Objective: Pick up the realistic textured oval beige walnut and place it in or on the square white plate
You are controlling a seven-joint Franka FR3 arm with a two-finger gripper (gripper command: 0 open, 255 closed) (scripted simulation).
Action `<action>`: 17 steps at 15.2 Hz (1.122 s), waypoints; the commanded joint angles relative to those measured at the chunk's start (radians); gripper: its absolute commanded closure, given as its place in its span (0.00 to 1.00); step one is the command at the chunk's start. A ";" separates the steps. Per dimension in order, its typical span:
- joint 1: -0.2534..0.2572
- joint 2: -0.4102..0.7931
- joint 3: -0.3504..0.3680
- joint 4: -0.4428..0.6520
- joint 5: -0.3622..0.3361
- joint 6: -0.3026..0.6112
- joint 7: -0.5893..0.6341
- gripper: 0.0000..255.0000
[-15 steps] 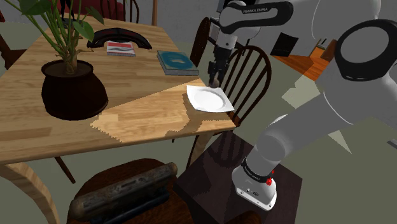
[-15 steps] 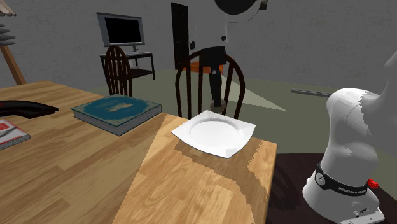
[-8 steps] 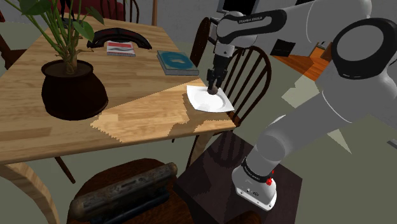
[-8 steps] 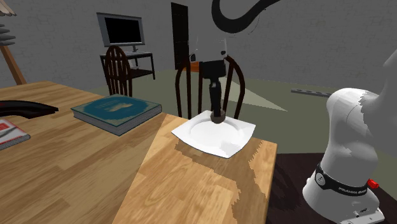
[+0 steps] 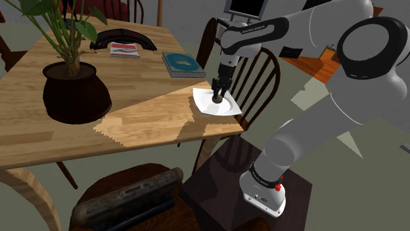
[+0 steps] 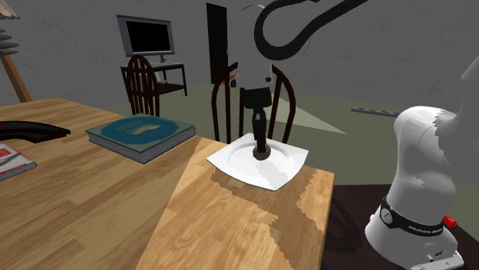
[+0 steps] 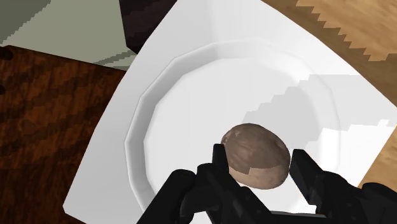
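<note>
The square white plate (image 5: 227, 109) (image 6: 285, 173) (image 7: 191, 63) lies at the corner of the wooden table (image 5: 138, 111) closest to the stand. My black gripper (image 5: 216, 100) (image 6: 261, 153) (image 7: 257, 162) points straight down into the plate's round well, its tips at or just above the plate's surface. In the wrist view the brownish-beige oval walnut (image 7: 254, 151) sits between the two fingers (image 7: 219, 162), which clasp it on both sides over the well. In the exterior views the walnut shows at the fingertips.
A teal book (image 5: 183, 63) (image 6: 140, 132) lies on the table beyond the plate. A potted plant (image 5: 72, 85) stands toward the shoulder view's left. A wooden chair (image 5: 256, 69) (image 6: 230, 100) stands just past the table edge beside the plate.
The gripper has come down from beside the chair back and moved over the plate, ending low in the plate's well. Plate and book have not moved.
</note>
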 commanded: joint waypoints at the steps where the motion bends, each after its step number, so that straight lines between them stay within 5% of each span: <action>1: 0.000 0.001 0.000 -0.002 0.000 0.004 -0.001 1.00; 6: 0.000 0.001 0.000 -0.002 0.000 0.004 -0.001 1.00; 7: 0.000 0.001 0.000 -0.002 0.000 0.004 -0.001 0.00; 12: 0.000 0.001 0.000 -0.002 0.000 0.004 -0.001 0.00; 17: -0.004 -0.013 -0.003 0.114 -0.007 -0.126 0.003 0.00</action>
